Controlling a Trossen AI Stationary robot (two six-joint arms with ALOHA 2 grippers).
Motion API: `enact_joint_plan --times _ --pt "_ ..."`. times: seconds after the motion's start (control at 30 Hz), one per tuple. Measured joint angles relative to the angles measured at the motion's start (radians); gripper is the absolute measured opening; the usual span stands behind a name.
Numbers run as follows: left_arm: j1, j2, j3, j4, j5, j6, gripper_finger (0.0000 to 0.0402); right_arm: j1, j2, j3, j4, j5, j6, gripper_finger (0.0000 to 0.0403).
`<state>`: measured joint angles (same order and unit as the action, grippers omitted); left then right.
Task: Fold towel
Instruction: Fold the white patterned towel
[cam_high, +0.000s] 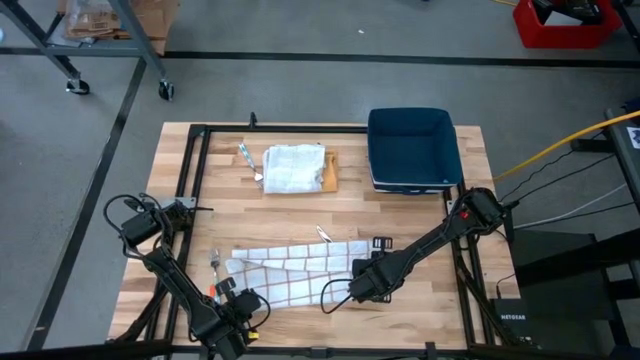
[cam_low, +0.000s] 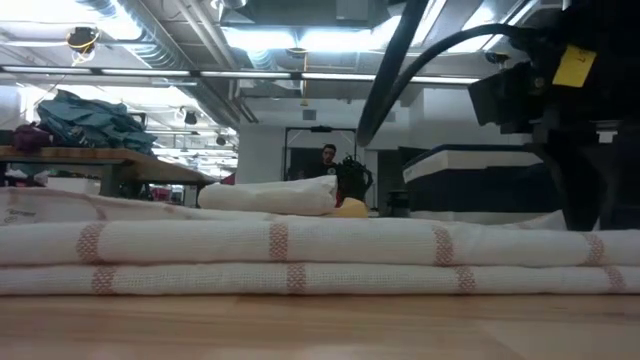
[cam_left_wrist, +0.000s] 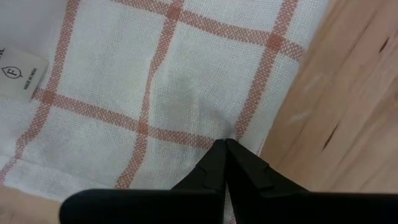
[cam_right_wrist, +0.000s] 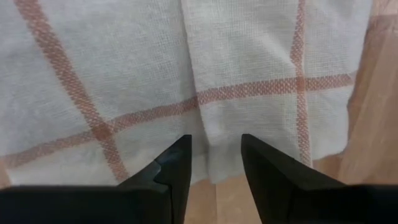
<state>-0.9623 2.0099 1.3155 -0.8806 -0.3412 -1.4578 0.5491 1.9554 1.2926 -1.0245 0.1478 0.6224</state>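
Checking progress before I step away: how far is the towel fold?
Done: the checked towel lies doubled into a long strip. In hand: left gripper is shut at one end's edge, right gripper open over the other end. Left: the remaining folds; a folded towel sits behind.

Floor: grey concrete (cam_high: 300, 85) lay around the table, crossed by dark lines
Table: pale wooden butcher-block top (cam_high: 300, 210) sat in a black frame
Red bin: a red container (cam_high: 560, 25) stood on the floor at the far right
Cable: a yellow cable (cam_high: 560, 145) ran along the right side
Ceiling: exposed ducts and bright strip lights (cam_low: 270, 40) showed overhead
Far bench: a table (cam_low: 90, 165) held heaped teal cloth (cam_low: 85, 120)
Doorway: a person (cam_low: 328, 160) stood by a dark doorway
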Motion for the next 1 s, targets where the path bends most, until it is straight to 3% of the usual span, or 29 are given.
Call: enact_joint_plan --times 0.13,0.37,0.7,1.0 --pt "-0.001 0.001 0.000 0.000 -0.003 0.000 0.0004 0.000 0.000 0.000 0.001 0.001 0.000 0.0107" --pt "-0.007 0.001 -0.001 0.001 -0.011 0.000 0.0004 0.000 0.000 0.001 0.001 0.028 0.000 0.0009" --pt "-0.019 0.002 -0.001 0.003 -0.016 -0.013 0.0004 0.000 0.000 0.002 -0.008 0.044 0.000 0.0006" --pt "-0.019 0.002 -0.001 0.003 -0.013 -0.016 0.0004 -0.016 -0.001 0.057 -0.172 0.072 0.027 0.0004"
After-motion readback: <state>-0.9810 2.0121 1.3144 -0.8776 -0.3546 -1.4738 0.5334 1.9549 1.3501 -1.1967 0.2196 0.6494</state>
